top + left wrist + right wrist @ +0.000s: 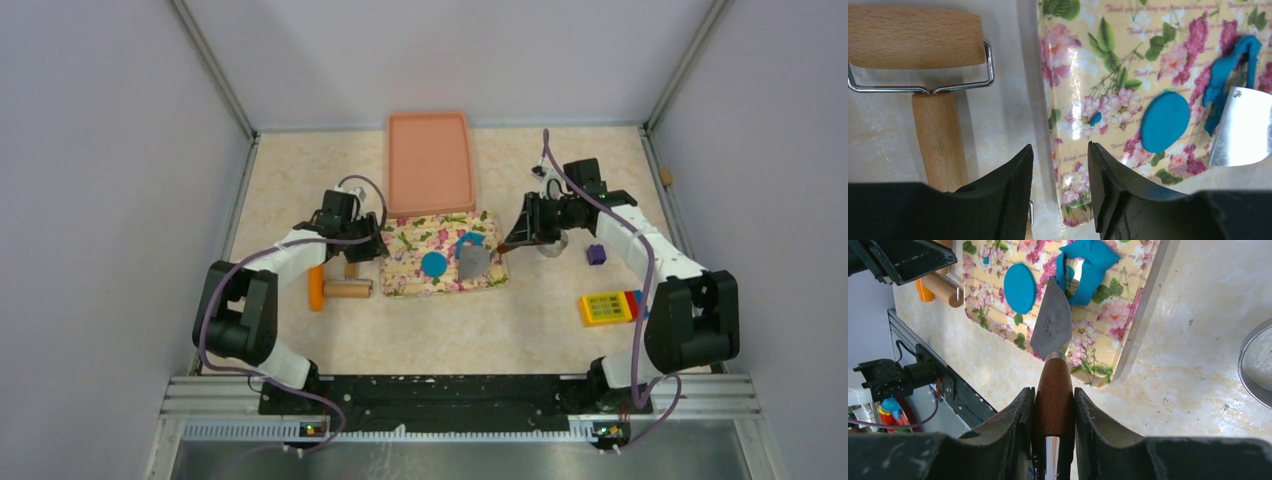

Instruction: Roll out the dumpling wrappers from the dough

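Observation:
A round blue dumpling wrapper (433,264) lies flat on the floral board (420,280); it also shows in the left wrist view (1164,121) and the right wrist view (1019,288). The ragged blue dough scrap (468,241) lies beside it (1088,267). My right gripper (1054,407) is shut on the brown wooden handle (1054,390) of a metal scraper. Its blade (1052,322) is held above the board at the scrap's edge. My left gripper (1060,165) is open and empty, with the board's left edge (1048,100) between its fingers.
A wooden roller (913,37) with a wooden grip (316,288) lies left of the board. A pink tray (430,163) stands behind it. A metal ring cutter (1258,365), a purple block (596,254) and a yellow toy brick (610,307) lie to the right. A tiny blue crumb (1095,118) is on the board.

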### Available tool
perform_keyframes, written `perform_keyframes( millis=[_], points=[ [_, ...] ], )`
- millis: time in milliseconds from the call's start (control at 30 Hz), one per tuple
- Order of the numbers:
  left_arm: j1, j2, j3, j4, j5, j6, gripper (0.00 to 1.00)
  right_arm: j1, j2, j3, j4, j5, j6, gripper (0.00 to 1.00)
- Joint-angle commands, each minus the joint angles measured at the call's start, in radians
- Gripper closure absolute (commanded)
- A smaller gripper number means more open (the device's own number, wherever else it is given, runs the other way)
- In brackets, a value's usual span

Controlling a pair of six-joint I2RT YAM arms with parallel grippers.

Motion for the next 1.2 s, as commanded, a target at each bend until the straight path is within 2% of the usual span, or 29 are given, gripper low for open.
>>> perform_keyframes(
  millis=[0,233,467,600,900,1167],
  points=[
    [0.006,0.041,0.004,0.039,-0.057,-0.074,0.54,0.003,-0.032,0.030,0.013,-0.019,0.024,1.00],
    [0.018,0.086,-0.014,0.059,-0.059,-0.093,0.58,0.006,-0.004,0.037,0.015,-0.018,0.050,1.00],
    [0.018,0.099,-0.039,0.091,-0.054,-0.104,0.72,0.051,0.024,0.075,0.003,-0.005,0.014,1.00],
    [0.018,0.114,-0.037,0.102,-0.044,-0.104,0.77,0.096,0.018,0.113,-0.029,0.053,-0.044,1.00],
    [0.018,0.130,-0.039,0.118,-0.037,-0.107,1.00,0.119,0.054,0.146,-0.042,0.101,-0.061,1.00],
    [0.018,0.127,-0.047,0.126,-0.037,-0.112,1.00,0.135,0.110,0.176,-0.040,0.106,-0.071,1.00]
  ],
)
